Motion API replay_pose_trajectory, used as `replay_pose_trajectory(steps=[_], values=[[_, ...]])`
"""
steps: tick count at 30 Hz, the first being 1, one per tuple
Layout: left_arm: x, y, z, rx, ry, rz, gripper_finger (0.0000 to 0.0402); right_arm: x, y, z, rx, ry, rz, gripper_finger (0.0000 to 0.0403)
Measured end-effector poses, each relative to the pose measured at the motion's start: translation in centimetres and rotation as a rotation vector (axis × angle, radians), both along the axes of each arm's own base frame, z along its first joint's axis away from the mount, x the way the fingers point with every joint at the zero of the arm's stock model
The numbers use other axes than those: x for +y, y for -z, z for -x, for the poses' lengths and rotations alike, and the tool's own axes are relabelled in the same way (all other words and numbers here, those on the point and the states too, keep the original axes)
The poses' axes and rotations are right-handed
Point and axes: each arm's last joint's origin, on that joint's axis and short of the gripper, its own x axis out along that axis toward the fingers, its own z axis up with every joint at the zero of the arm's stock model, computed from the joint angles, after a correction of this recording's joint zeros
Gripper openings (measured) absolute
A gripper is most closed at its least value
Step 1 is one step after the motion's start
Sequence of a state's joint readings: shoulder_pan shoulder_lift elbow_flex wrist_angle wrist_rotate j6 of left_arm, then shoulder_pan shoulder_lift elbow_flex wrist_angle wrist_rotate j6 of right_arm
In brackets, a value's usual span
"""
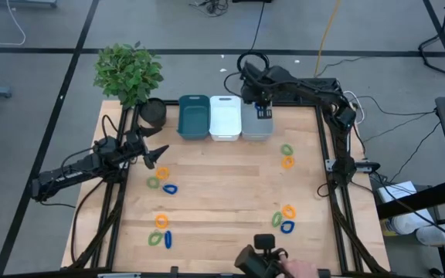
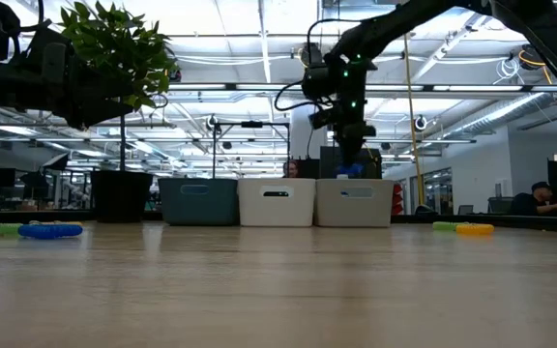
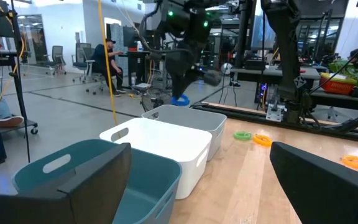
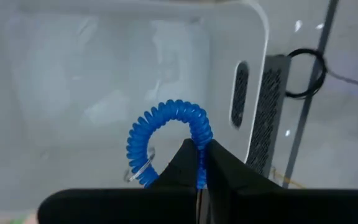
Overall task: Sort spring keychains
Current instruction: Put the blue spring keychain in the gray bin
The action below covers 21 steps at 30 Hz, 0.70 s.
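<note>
Blue coil [image 4: 166, 140] first: your right gripper [image 4: 199, 163] has its fingers pinched together on one blue spring keychain, which hangs over the inside of the grey bin [image 1: 256, 122], clear of its floor as far as the right wrist view shows. In the high view that gripper [image 1: 258, 100] sits above the grey bin at the far edge of the table; the low view shows it [image 2: 349, 166] just above the bin's rim. Bins, three in a row, touching: teal bin [image 1: 194, 117], white bin [image 1: 225, 117], grey bin. Your left gripper [image 1: 157, 155] hovers over the table's left side with fingers spread well apart, nothing between them, an orange coil [image 1: 163, 174] lying just beside it. Loose keychains on the wood: a green, orange and blue cluster [image 1: 161, 181] at left centre; a second such cluster [image 1: 161, 232] near the front left; a green and orange pair [image 1: 287, 155] at right, nearest the grey bin; an orange, green and blue group [image 1: 285, 218] at front right. Other items: potted plant [image 1: 129, 71] and dark pot [image 1: 152, 113] at the far left corner, beside the teal bin; a person's hand [image 1: 298, 269] at the front edge. Nothing stands between the right gripper and the bin below it.
</note>
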<state>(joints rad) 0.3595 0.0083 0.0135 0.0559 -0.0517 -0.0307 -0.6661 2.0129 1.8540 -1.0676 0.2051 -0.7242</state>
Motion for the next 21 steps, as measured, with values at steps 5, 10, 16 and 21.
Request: replay_pose_trajectory(steps=[5,10,16,21], values=[[0.0,0.0,0.0,0.000,0.000,0.000,0.0392,0.4,3.1,-0.4,-0.033,-0.012,-0.010,0.0000],[0.0,0.0,0.0,0.000,0.000,0.000,0.0392,0.9,5.6,-0.4,-0.036,-0.025,-0.003,0.0000],[0.0,0.0,0.0,0.001,0.000,0.000,0.0392,1.3,6.7,-0.4,-0.061,-0.041,-0.036,0.0000],[0.0,0.0,0.0,0.001,0.000,0.000,0.0392,1.8,7.3,-0.4,-0.058,-0.052,-0.053,0.0000]])
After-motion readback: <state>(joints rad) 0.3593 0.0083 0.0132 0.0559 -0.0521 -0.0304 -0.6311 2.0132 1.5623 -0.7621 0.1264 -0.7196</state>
